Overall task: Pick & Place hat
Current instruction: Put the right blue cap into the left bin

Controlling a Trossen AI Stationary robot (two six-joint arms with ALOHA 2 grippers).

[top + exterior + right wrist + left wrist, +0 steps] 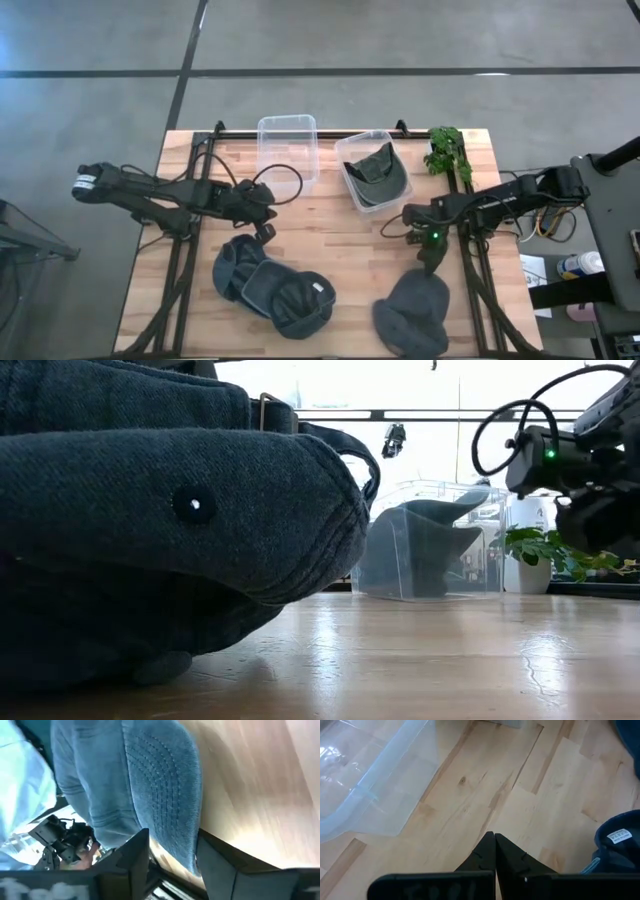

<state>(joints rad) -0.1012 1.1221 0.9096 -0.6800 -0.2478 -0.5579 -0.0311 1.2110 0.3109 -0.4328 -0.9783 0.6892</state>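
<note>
A grey-blue hat (412, 312) lies on the wooden table at the near right. My right gripper (430, 258) is at its far edge, open, and in the right wrist view the gripper (172, 836) has the stitched brim (167, 795) between its two fingers. My left gripper (268, 232) hangs shut over bare wood at the table's middle left, and the left wrist view also shows it (494, 840) touching nothing. Two more hats (270, 285) lie overlapping at the near left. My right gripper has the hat's brim (175, 827) between its fingers, coming at it slanting down from the table's far side. One finger (220, 862) is on the table side of the brim, the other (131, 857) on its upper side. I cannot tell whether they touch it.
At the back stand an empty clear bin (288, 145) and a clear bin (345, 160) holding another hat (378, 175). A green plant (447, 150) sits at the far right. The low view is mostly filled by a near hat (170, 530).
</note>
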